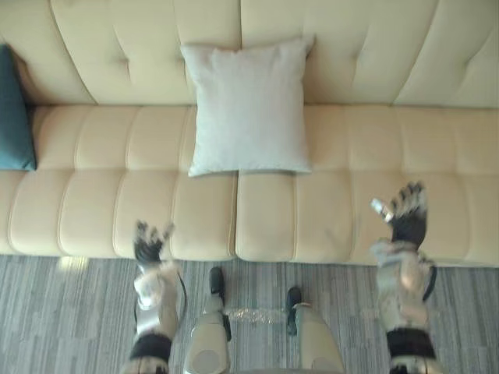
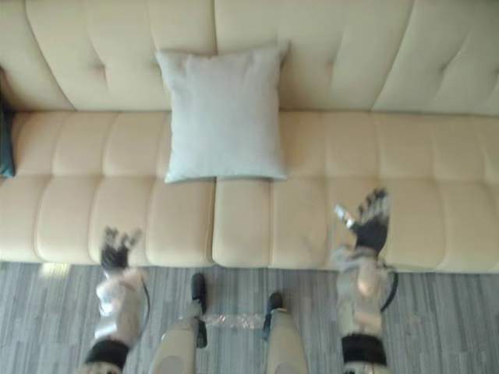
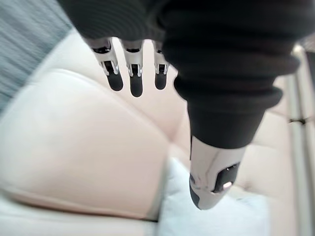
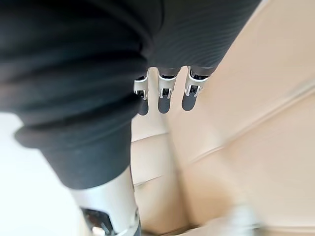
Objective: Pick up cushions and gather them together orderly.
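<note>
Here your left hand (image 1: pixel 148 243) and right hand (image 1: pixel 407 214) hover spread and empty, seemingly the approach step. Next, reach both to the white cushion (image 1: pixel 249 109), well apart from the teal cushion (image 1: pixel 14 117).

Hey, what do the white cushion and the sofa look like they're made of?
White cushion: probably woven fabric. It looks matte, with soft, slightly rumpled corners.
Sofa: likely cream leather or faux leather. It looks smooth, with a faint sheen and stitched, tufted panels.
</note>
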Controlling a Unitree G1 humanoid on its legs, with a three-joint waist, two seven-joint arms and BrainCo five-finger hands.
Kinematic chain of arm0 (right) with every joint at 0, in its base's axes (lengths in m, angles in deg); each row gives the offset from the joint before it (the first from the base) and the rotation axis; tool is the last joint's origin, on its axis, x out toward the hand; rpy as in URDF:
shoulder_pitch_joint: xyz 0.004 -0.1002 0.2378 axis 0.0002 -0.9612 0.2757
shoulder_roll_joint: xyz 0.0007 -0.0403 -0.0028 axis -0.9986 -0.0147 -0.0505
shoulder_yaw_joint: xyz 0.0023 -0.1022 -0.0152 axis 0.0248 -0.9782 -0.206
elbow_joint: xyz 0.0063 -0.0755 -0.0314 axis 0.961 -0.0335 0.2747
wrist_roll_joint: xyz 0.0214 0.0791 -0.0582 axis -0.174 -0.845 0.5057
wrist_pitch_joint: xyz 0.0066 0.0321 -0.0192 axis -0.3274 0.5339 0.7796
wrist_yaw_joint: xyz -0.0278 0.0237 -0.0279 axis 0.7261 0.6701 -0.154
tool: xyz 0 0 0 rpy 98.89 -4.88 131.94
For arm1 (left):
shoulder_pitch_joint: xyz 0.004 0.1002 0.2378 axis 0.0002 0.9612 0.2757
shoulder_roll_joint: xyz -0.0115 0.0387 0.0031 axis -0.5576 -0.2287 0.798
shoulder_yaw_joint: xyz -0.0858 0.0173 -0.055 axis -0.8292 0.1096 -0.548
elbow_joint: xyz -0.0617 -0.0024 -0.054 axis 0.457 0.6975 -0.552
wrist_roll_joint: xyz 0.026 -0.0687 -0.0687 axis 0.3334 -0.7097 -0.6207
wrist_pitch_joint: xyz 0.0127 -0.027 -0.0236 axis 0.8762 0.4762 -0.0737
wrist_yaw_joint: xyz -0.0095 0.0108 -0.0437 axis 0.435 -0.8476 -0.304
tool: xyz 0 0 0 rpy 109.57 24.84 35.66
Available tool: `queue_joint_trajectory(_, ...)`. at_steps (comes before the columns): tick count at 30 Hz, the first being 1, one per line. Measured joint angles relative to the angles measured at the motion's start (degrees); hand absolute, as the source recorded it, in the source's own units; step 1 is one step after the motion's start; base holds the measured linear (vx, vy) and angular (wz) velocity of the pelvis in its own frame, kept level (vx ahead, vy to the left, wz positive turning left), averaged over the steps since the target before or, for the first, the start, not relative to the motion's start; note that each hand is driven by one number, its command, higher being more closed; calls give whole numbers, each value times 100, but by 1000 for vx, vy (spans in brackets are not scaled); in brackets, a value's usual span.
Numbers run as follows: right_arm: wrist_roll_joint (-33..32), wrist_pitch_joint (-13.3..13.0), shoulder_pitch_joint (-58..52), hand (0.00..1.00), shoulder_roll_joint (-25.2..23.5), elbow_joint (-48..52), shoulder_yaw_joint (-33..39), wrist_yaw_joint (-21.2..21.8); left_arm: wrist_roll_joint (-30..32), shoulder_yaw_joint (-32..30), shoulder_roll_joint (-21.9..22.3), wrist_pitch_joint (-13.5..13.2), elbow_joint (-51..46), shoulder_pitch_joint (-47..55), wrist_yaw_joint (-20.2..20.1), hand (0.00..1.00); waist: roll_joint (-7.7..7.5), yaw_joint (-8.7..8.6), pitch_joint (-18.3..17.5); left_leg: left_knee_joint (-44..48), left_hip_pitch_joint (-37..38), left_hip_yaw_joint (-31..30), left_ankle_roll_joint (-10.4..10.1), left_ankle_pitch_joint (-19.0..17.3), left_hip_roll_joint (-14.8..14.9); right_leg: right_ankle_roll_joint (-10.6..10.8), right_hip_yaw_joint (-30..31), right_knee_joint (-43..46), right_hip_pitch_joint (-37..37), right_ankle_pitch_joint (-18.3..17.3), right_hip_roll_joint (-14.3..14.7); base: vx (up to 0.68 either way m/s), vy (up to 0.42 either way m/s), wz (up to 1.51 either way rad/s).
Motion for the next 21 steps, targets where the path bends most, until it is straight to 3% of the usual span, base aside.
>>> queue_joint_trajectory(4,273,289,-409,0,-382,-1360,32,161,635,-159,302,243,948,325,-173,0,65,0,-506,-69,462,71,4,-140,12,42,-13,-477,590,93,-8,62,30,-5)
queue_joint_trajectory(10,458,494,-545,0,-482,-2260,83,222,1328,-366,325,381,1380,295,-340,0,146,-4,-755,-296,963,160,-5,-152,-34,85,14,-908,1146,228,26,31,20,-6)
queue_joint_trajectory(21,681,586,-333,0,-451,-3087,306,281,1810,-240,174,462,1728,147,-444,0,122,-49,-767,-306,1237,155,-7,-229,-71,126,138,-1503,1643,509,50,27,17,-4)
